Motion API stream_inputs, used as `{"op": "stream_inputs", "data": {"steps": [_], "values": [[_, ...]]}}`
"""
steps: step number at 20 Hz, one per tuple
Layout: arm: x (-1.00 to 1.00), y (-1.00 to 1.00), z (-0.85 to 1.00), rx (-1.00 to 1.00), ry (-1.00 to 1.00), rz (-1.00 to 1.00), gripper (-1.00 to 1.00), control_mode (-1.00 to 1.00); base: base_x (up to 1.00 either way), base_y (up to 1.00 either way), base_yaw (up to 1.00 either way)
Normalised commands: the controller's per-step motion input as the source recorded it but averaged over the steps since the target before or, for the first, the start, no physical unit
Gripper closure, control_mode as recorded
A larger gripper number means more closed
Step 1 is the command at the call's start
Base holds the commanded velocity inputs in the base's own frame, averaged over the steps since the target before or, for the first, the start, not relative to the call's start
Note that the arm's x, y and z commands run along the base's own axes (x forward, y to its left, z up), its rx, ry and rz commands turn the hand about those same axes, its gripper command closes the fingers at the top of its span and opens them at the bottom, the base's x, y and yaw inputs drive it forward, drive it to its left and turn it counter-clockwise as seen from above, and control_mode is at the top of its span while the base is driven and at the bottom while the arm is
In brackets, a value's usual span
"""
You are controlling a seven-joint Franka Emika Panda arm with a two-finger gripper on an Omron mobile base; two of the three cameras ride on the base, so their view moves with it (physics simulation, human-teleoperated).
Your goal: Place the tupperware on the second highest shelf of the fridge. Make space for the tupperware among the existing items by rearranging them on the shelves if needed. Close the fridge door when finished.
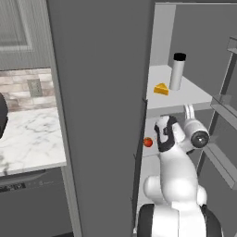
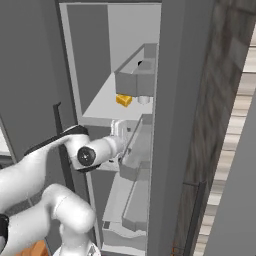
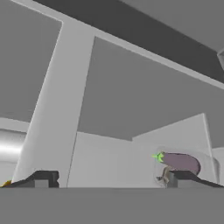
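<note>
In the left base view, the small red tomato lies at the left of the lower pale grey-white shelf. On the shelf above, the yellow cheese wedge lies left of the tall silver cylinder with black cap. In the hand view, the two-finger gripper stands wide with nothing between its tips; the shallow grey translucent tupperware rests on a shelf, just beyond the right fingertip.

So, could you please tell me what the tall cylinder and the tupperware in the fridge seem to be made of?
The tall cylinder looks like brushed metal: silver-grey with a soft vertical sheen, under a matte black cap, probably plastic. The tupperware looks like translucent plastic: the food and green sprig show through its pale, rounded wall. Both are rendered, so this is only appearance.
</note>
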Motion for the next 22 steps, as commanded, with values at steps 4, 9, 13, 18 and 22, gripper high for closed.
{"op": "stream_inputs", "data": {"steps": [4, 9, 13, 18, 22], "values": [[-1.0, 0.06, 1.0, -0.07, 0.34, 0.14, -1.0, -1.0, 0.0, 0.0, 0.0], [-1.0, 0.0, 0.93, 0.0, 0.28, 0.22, -1.0, -1.0, 0.0, 0.0, 0.0], [-1.0, 0.0, 0.62, 0.0, 0.21, 0.27, -1.0, -1.0, 0.0, 0.0, 0.0], [-0.96, 0.54, 0.01, 0.0, 0.01, 0.18, -1.0, -1.0, 0.0, 0.0, 0.0], [-0.56, 0.65, 0.0, 0.0, 0.05, 0.17, -1.0, -1.0, 0.0, 0.0, 0.0]]}}
